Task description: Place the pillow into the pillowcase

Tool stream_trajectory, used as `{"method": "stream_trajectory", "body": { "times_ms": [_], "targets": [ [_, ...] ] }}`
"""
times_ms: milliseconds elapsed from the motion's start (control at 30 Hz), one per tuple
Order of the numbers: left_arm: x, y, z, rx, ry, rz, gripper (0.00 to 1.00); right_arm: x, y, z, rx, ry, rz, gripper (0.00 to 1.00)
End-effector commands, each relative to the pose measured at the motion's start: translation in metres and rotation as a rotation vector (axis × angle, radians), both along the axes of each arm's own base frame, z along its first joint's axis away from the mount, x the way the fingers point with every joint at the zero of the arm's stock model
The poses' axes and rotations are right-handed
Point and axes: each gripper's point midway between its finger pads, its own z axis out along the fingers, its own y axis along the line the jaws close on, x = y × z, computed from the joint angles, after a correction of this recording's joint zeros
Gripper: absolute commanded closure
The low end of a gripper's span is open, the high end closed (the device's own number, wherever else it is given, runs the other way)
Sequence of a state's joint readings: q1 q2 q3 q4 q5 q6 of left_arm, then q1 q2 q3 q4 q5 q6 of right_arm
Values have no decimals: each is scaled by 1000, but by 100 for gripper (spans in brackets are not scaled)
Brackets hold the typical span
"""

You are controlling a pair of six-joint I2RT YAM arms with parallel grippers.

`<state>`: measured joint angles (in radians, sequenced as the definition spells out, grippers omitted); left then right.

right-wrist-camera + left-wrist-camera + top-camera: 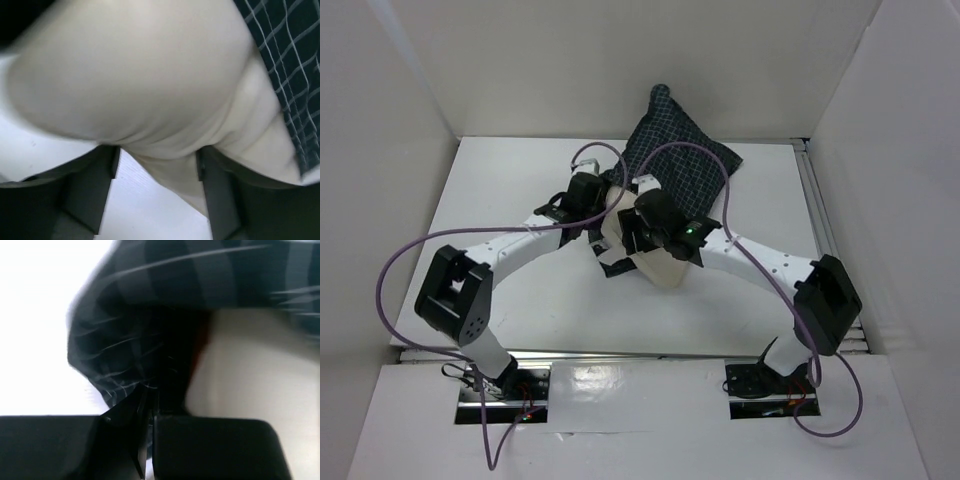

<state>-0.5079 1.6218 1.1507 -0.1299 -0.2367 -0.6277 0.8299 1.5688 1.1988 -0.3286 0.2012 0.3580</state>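
The dark checked pillowcase (pixel 682 152) lies bunched at the back middle of the white table (pixel 500 190), one corner reaching up the back wall. The cream pillow (pixel 666 270) pokes out from it toward me, mostly hidden under both wrists. My left gripper (pixel 608 198) is shut on a fold of the pillowcase (pixel 125 340) at its mouth, with the pillow (pixel 255 370) just to its right; the left gripper (pixel 150 397) pinches the cloth tightly. My right gripper (pixel 157 160) stands open around the pillow's near end (pixel 135 75), with loose cream fabric between the jaws and the pillowcase (pixel 292 65) at its right.
White walls enclose the table on the left, back and right. A metal rail (pixel 812 200) runs along the right edge. Purple cables (pixel 390 270) loop over both arms above the work area.
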Motion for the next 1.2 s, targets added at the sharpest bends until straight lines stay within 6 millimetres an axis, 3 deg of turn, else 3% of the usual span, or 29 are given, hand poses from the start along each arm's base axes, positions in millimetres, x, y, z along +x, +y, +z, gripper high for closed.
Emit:
{"method": "stream_trajectory", "body": {
  "times_ms": [0,67,100,167,267,300,367,467,633,833,867,933,967,1033,1100,1167],
  "targets": [
    [-6,-23,-15,-18,30,-104,100,-3,47,104,264,-278,300,24],
    [-3,-24,-10,-7,8,-120,100,-11,50,111,200,-366,446,13],
    [-3,-24,-10,-6,7,-120,100,-24,55,114,210,-390,552,10],
    [-2,-22,-10,10,1,-120,100,-28,57,118,153,-470,626,5],
    [-3,-19,-9,22,-5,-120,100,-16,58,135,109,-572,639,4],
    [-5,-17,-13,26,3,-120,100,-9,58,121,59,-556,637,4],
    [-7,-9,-11,29,-10,-99,100,1,54,127,13,-600,636,4],
    [-10,-7,-9,18,-15,-93,100,15,45,115,-52,-599,648,3],
    [-11,-2,-10,18,-13,-84,100,20,30,119,-36,-614,703,1],
    [-8,-5,-5,18,-31,-103,100,14,30,69,-38,-453,885,1],
    [-8,-5,-9,22,-23,-103,100,14,35,52,-36,-412,916,1],
    [-7,-8,-5,13,-29,-110,100,20,40,44,-41,-388,919,1],
    [-7,-8,-5,13,-29,-110,100,24,43,29,-52,-368,928,1],
    [-5,-9,-5,13,-29,-110,100,29,47,24,-44,-371,921,1],
    [-6,-8,-10,21,-12,-110,100,37,51,20,-18,-371,906,19],
    [-6,-8,-10,21,-12,-110,100,56,48,17,-36,-384,826,63]
  ]
}}
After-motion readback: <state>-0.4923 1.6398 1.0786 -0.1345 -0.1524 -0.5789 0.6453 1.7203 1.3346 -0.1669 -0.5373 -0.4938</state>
